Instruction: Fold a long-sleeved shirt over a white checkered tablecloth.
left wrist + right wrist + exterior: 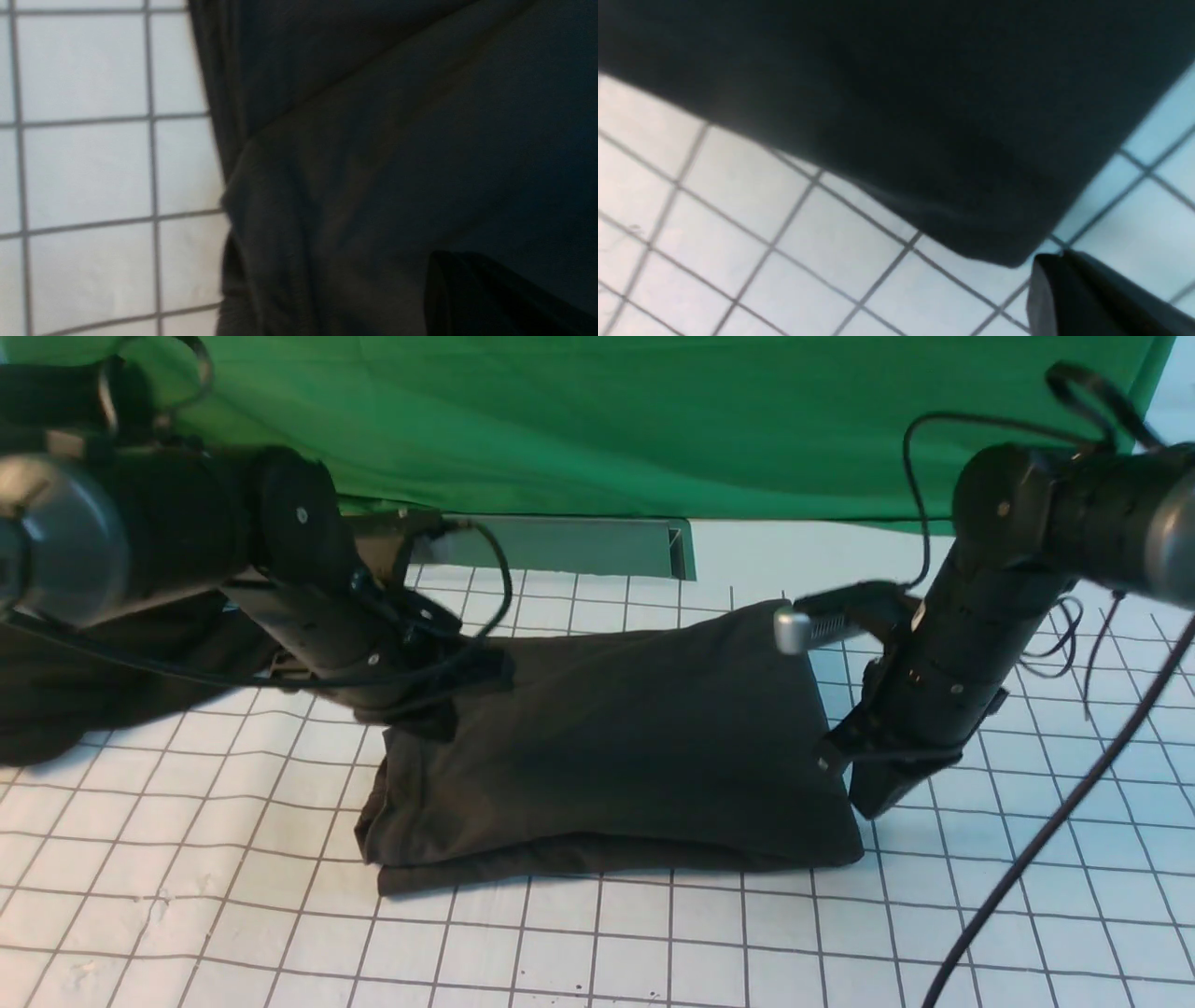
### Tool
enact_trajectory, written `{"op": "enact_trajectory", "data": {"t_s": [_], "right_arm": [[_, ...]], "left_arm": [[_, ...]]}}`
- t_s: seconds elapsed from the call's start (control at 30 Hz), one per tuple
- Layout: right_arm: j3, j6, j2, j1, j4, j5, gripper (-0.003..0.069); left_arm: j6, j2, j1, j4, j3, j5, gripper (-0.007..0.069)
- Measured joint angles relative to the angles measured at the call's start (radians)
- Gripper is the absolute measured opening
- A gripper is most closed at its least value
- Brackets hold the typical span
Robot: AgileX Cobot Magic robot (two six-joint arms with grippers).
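Observation:
The long-sleeved shirt [616, 747] lies folded into a dark rectangular bundle in the middle of the tablecloth [653, 943]; no print shows. My left gripper [439, 723] is shut and sits over the bundle's left side. In the left wrist view its dark tip [439, 263] hovers above the shirt [397, 140], with nothing visibly pinched, beside the grid cloth [84, 172]. My right gripper [873, 807] is shut, just off the bundle's right edge near its front corner. In the right wrist view its tip [1041, 268] is above the tablecloth [738, 233], next to the shirt's corner [901, 93].
A green cloth [607, 420] hangs across the back, with a grey metal rail [569, 546] below it. A dark cloth mass [93, 681] lies under the left arm; whether it belongs to the shirt I cannot tell. A black cable [1027, 859] runs across the right foreground.

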Motion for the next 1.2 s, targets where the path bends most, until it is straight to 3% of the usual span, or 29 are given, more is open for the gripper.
{"op": "enact_trajectory", "data": {"t_s": [0.2, 0.47, 0.73, 0.93, 1.2], "right_arm": [[0.0, -0.005, -0.042, 0.0, 0.006, -0.073, -0.0006], [0.001, -0.018, -0.094, -0.008, 0.001, -0.048, -0.0006], [0.004, -0.018, -0.444, -0.057, -0.007, -0.068, -0.0006], [0.07, -0.022, -0.9, -0.06, -0.017, -0.357, -0.0006], [0.493, -0.022, -1.42, -0.06, -0.019, -0.793, -0.0006]], "left_arm": [[0.105, 0.027, -0.093, -0.135, 0.0, -0.1, -0.0003], [0.137, 0.21, -0.162, -0.161, -0.004, -0.064, -0.0003], [0.139, 0.07, -0.162, -0.122, 0.004, 0.002, -0.0003], [0.13, -0.332, -0.162, -0.087, 0.004, 0.046, -0.0003], [0.058, -0.808, -0.162, -0.022, 0.169, 0.003, -0.0003]]}}
